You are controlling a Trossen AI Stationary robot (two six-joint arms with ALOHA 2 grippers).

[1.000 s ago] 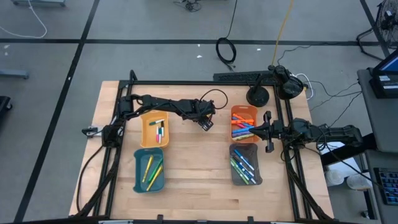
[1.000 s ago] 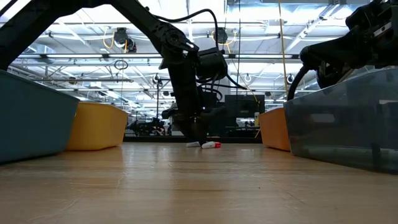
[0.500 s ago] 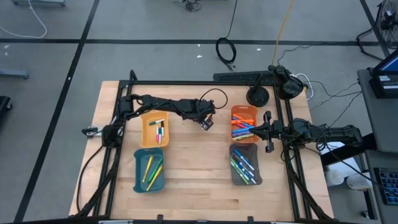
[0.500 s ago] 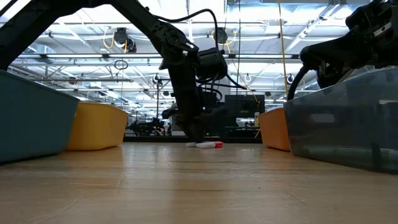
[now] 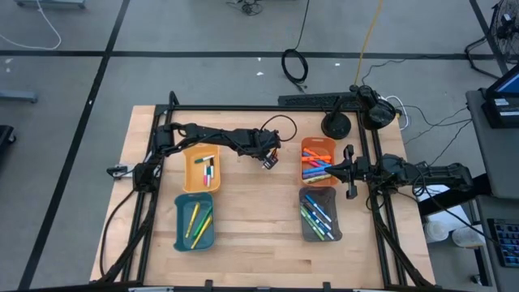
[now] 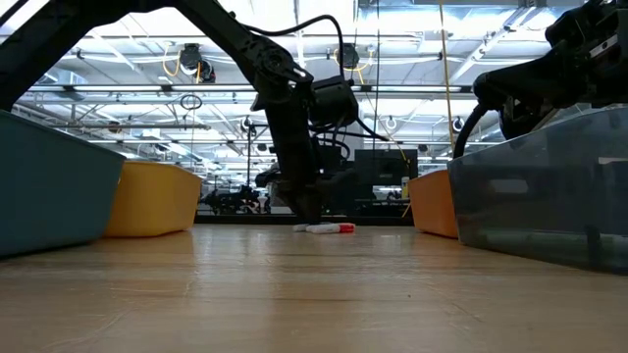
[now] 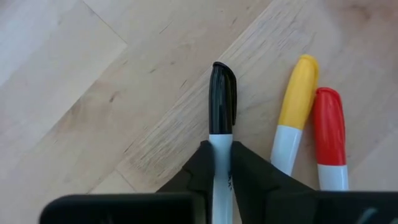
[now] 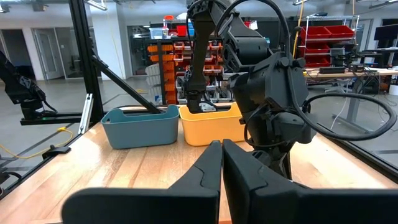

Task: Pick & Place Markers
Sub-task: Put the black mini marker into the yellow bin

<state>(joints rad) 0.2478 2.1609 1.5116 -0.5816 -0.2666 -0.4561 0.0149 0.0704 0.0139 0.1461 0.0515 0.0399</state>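
Observation:
A thin white marker with a black cap lies on the wooden table between the trays, and my left gripper is shut on it. A yellow-capped marker and a red-capped marker lie side by side next to it. The high view shows my left gripper right of the yellow tray. In the low view it points down at the table beside the red-capped marker. My right gripper is shut on nothing and waits level at the table's right side. My left gripper pinches the black-capped marker's white body, just behind the cap, between its two fingers. The fingers slant steeply down from above and run along the marker. The cap end sticks out past the fingertips, low over the wood; whether it rests there I cannot tell.
The yellow tray and a teal tray on the left hold a few markers. An orange tray and a grey tray on the right hold several. Bare wood lies between the tray pairs. A black frame borders the table.
My left gripper has shut on the black-capped marker while the arm stayed in place. In the low view the markers at its fingertips have shifted slightly on the table.

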